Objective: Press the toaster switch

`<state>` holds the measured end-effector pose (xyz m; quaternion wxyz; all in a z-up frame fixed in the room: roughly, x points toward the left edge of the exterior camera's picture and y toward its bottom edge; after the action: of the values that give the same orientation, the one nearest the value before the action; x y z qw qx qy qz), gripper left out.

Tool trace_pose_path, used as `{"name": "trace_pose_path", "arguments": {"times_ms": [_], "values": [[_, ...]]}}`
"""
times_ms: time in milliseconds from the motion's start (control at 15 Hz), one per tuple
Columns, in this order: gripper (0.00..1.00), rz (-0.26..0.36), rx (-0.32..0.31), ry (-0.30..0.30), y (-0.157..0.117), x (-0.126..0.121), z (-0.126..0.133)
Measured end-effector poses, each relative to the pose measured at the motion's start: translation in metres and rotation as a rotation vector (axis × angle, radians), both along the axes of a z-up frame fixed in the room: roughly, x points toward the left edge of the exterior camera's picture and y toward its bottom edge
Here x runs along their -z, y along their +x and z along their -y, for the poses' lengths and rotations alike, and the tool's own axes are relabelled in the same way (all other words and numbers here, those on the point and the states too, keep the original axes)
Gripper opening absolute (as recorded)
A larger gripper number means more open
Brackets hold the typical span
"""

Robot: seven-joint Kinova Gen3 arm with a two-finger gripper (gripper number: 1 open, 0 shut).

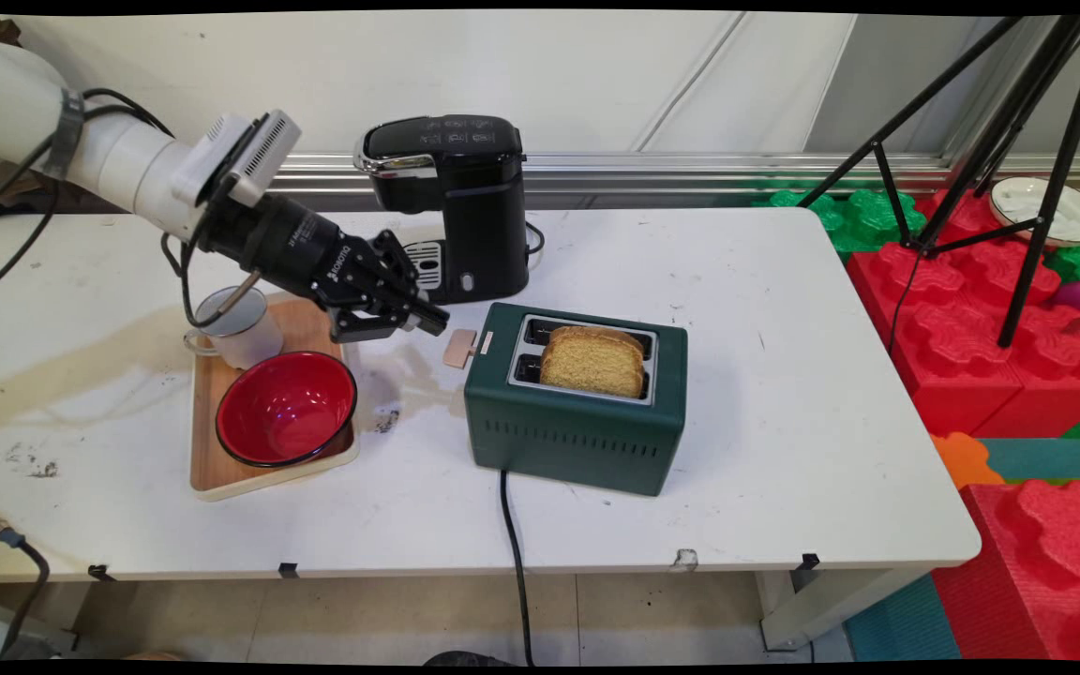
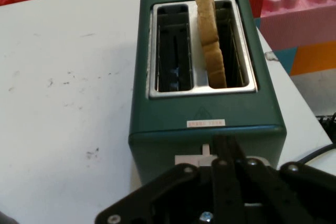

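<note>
Table: the white table (image 1: 784, 394) held everything.
Toaster: the green toaster (image 1: 577, 412) stood in the middle.
Gripper: the gripper (image 1: 432, 319) had its fingers pressed together, just beside the lever (image 1: 458, 349).
Toast: the toast (image 2: 209, 35) stood in one slot.

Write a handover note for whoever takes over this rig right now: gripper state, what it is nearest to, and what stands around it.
Gripper: the black two-finger gripper has its fingers together, holding nothing, just left of the dark green two-slot toaster, by its pale lever.
Things: one slice of browned toast stands in the nearer slot; the other slot is empty.
Around: a wooden tray carries a red bowl and a white enamel mug; a black coffee machine stands behind.
</note>
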<state>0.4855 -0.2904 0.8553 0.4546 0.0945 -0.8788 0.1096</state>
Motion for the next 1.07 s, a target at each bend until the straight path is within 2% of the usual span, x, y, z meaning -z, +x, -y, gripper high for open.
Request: {"name": "trace_pose_path", "arguments": {"times_ms": [1067], "values": [[0.0, 0.028, -0.026, 0.042, -0.014, 0.033, 0.015]]}}
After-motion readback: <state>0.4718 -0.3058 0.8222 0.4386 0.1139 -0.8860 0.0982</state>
